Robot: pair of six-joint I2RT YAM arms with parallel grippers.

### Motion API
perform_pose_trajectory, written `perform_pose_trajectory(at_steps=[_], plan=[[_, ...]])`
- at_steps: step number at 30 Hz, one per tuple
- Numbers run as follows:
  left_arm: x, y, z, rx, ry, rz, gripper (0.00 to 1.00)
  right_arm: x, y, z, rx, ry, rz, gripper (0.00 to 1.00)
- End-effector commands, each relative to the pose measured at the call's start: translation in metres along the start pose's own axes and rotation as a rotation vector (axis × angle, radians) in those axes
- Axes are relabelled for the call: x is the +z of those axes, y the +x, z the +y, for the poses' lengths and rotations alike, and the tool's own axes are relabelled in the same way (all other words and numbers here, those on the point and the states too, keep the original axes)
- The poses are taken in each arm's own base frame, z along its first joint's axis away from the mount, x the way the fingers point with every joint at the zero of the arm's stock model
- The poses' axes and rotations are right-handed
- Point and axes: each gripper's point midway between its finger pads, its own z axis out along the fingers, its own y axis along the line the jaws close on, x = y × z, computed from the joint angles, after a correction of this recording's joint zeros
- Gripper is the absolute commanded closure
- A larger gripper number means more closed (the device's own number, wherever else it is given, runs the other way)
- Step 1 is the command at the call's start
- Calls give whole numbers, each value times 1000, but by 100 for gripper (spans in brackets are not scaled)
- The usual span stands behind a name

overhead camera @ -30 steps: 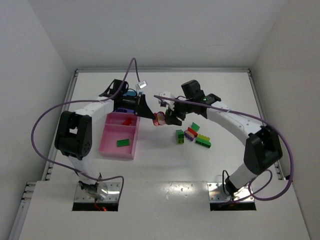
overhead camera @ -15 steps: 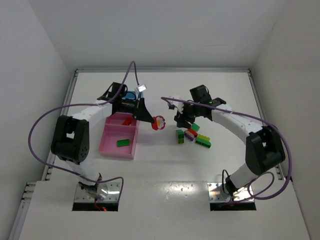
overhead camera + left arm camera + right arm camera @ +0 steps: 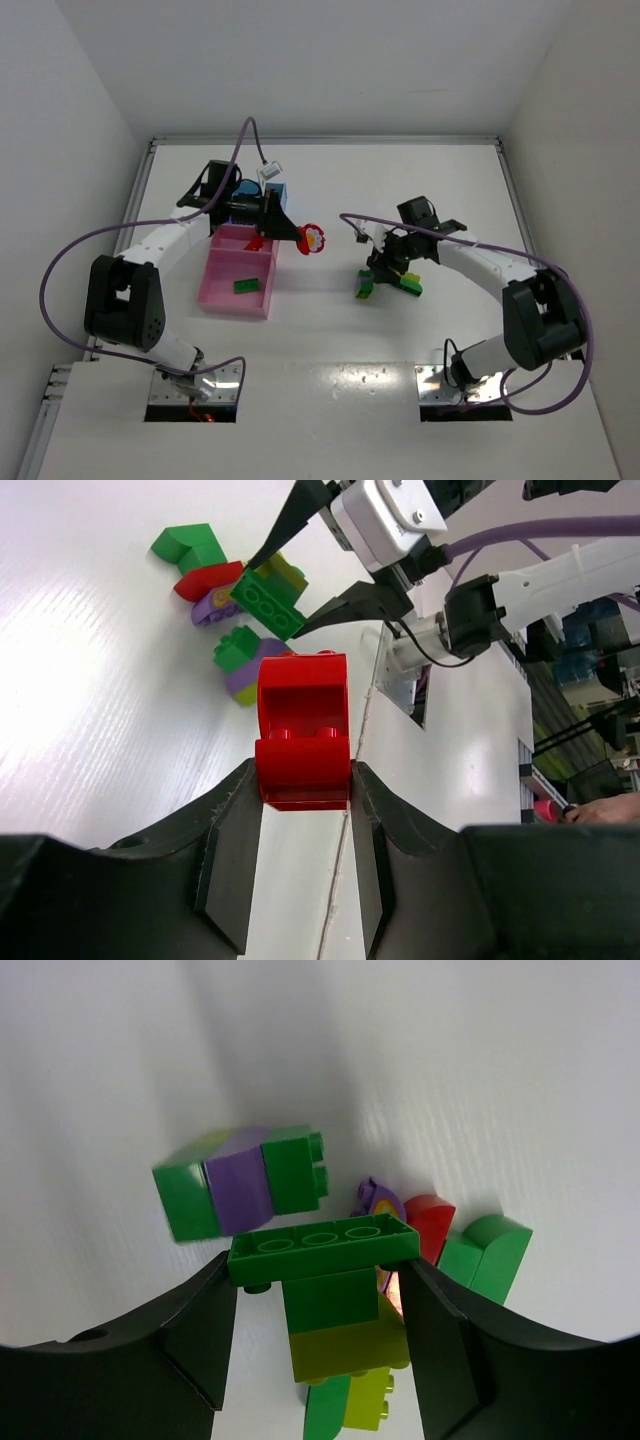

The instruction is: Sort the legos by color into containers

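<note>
Pink tray (image 3: 225, 277) held a green brick (image 3: 247, 286) and red brick (image 3: 255, 242). Left claw (image 3: 305, 780) gripped a red piece (image 3: 302, 725). Right claw (image 3: 318, 1282), newly at the pile (image 3: 406, 285), straddled a green plate (image 3: 320, 1244), grip unclear.

Left arm (image 3: 165, 228): stretched toward the far edge of the tabletop (image 3: 330, 340), wrist turned toward its right edge. Left tool (image 3: 303, 772): clamped on a red lego (image 3: 302, 715), held aloft.
Right arm (image 3: 480, 262): bent inward from the right edge. Right tool (image 3: 318, 1265): lowered, fingers against both ends of a green lego (image 3: 320, 1245).
</note>
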Motion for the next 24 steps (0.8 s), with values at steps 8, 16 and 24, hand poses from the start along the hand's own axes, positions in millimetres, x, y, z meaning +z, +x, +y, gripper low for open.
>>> perform_pose_trajectory(at_steps=[8,16,24], plan=[[-3,-4,0,50,-3,-16,72,3,13,-10,26,39,3,61],[-1,2,-1,54,-6,-7,72,-16,-20,-20,-5,94,-92,24],[-2,7,-9,101,-7,-7,72,-58,-104,23,89,-165,-335,8]])
